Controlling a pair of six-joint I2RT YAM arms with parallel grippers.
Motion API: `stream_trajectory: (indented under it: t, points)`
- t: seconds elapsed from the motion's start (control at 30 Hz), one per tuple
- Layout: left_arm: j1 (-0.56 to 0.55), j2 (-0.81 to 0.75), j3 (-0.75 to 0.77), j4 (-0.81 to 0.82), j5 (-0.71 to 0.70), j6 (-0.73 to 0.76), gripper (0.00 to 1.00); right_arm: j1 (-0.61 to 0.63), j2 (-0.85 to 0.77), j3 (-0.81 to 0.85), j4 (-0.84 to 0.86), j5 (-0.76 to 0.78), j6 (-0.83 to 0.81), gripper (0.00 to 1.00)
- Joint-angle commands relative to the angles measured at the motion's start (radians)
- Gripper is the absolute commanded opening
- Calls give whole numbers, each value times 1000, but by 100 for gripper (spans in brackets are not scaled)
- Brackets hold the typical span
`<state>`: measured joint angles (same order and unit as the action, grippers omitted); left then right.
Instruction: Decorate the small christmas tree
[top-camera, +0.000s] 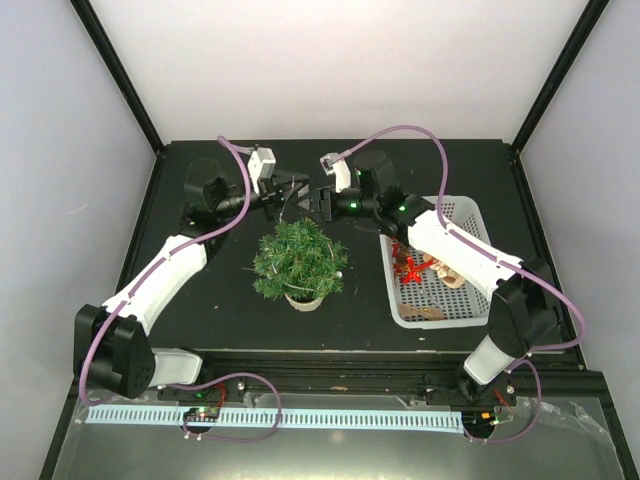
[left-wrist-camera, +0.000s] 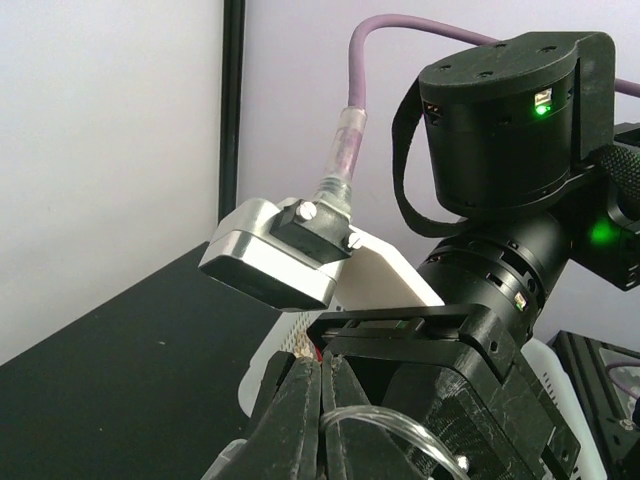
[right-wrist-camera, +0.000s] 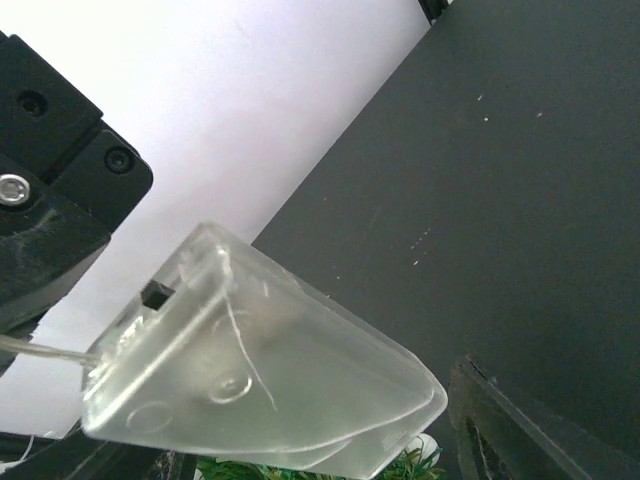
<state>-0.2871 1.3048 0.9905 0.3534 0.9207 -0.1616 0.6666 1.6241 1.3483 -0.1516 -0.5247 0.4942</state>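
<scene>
The left pincer (left-wrist-camera: 320, 385) is pinched tight on a clear wire (left-wrist-camera: 385, 415). The right pincer (top-camera: 322, 203) flanks a clear plastic case (right-wrist-camera: 260, 370); whether it grips it, I cannot tell. Just on their near side, the small christmas tree (top-camera: 300, 258) stands upright on the counter (top-camera: 200, 310), left of a white basket (top-camera: 470, 215).

Lab: black-framed, white-walled robot enclosure (top-camera: 117, 70)
</scene>
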Motion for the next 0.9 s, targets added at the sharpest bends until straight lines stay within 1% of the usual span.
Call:
stream_trajectory:
  t: [0.0,0.23,0.57,0.73,0.87]
  points:
    - [8,-1,7,37,7,-21,2,-4,-21,21,31,22,-3,68]
    - [8,-5,1,51,14,-37,2,0,3,50,28,40,-4,73]
    - [8,-11,-6,55,26,-49,2,36,35,74,7,102,-27,76]
    - [7,-15,-9,49,23,-46,2,49,37,77,-9,143,-37,70]
    - [8,-18,-9,41,14,-38,2,50,21,55,-9,176,-35,64]
